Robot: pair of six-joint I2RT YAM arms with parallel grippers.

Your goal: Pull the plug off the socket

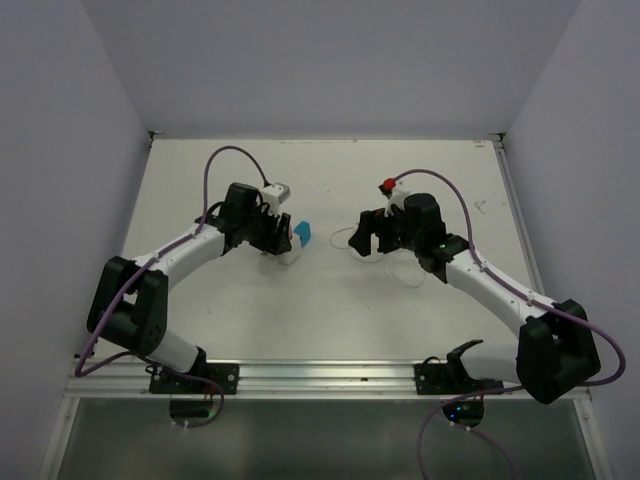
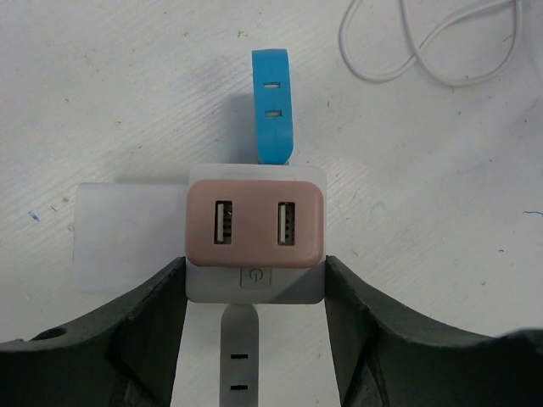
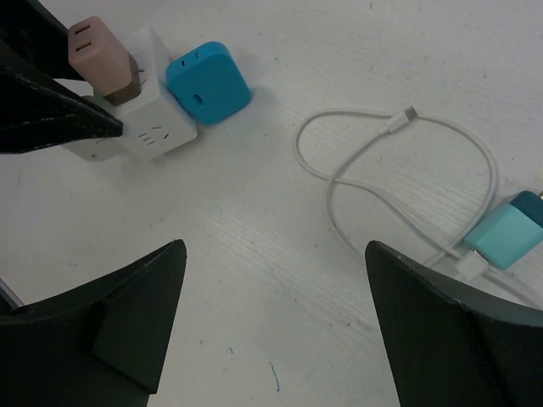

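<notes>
The socket is a white cube on the table; it also shows in the top view and the right wrist view. A pink two-port USB plug sits in its top face. A blue plug sticks out of its far side. A grey-white flat piece juts from its near side. My left gripper is shut on the socket, one finger on each side. My right gripper is open and empty above bare table, right of the socket.
A loose white cable loops on the table under my right arm and ends at a teal charger. Walls close in the table at the left, back and right.
</notes>
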